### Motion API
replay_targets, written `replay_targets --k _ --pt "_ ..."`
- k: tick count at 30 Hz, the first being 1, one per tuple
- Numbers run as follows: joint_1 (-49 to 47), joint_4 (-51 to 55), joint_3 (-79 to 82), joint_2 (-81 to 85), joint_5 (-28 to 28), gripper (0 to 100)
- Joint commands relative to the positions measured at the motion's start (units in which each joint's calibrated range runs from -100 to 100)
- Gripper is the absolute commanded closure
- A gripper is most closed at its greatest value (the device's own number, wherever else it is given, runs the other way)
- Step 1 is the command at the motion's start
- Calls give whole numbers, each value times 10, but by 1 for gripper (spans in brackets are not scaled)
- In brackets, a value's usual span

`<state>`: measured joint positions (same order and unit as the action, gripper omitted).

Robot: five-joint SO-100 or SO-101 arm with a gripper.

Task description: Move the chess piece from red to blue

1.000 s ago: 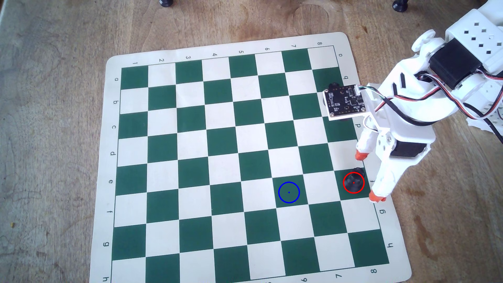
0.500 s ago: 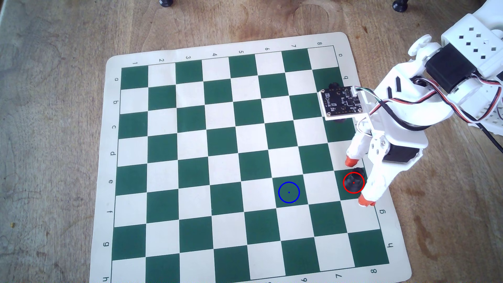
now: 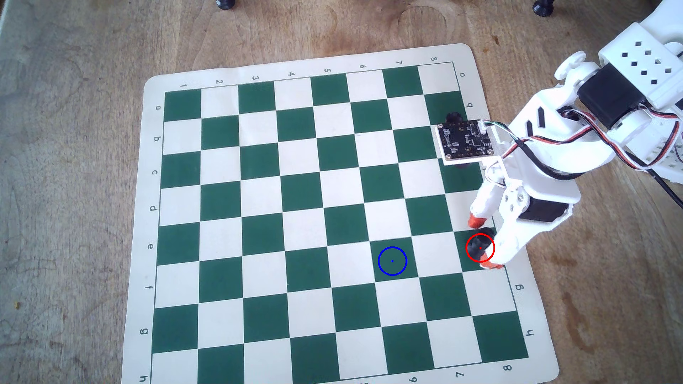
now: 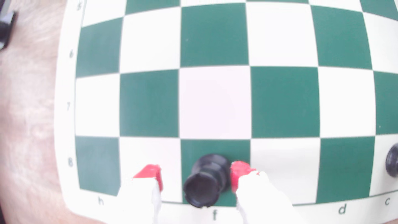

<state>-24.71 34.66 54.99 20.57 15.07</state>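
Chess piece: the chess piece point(image 3: 476, 246) stands upright on a green square at the right edge of the chessboard point(image 3: 258, 192) in the overhead view, inside the red circle point(image 3: 466, 245); in the wrist view point(image 4: 204, 183) it sits on the f8 square.
Hand: the hand point(image 3: 484, 243) is spread apart, one red fingertip on each side of the piece. In the wrist view point(image 4: 196, 179) the right-hand tip looks to be touching or just beside the piece's side, while the left-hand tip stands clear of it with bare board between.
Grasp: not yet made; the jaws have no hold on the piece.
Blue target: the blue circle point(image 3: 392, 275) marks an empty green square, two columns to the left of the piece in the overhead view.
Done: the approach, as judged from the fingers straddling the piece low over the board.
Left: closing on the piece, lifting it, carrying it across the white square between, setting it down inside the blue circle, letting go.
Other piece: a second black piece point(image 4: 392, 160) stands further along the same edge row, partly hidden under the arm's camera board point(image 3: 466, 142) in the overhead view.
Desk: the wooden desk point(image 3: 74, 147) carries the board.
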Motion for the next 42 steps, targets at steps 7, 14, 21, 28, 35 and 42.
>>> replay_targets --k 7,14,21,28,35,42 --pt "-4 -12 -3 6 4 86" --pt "-11 -12 -1 3 3 87" --pt "-18 -12 -6 3 4 100" --pt "-18 15 -16 14 2 100" --pt "-11 225 -160 82 -4 100" --pt "-1 336 -368 35 -5 100"
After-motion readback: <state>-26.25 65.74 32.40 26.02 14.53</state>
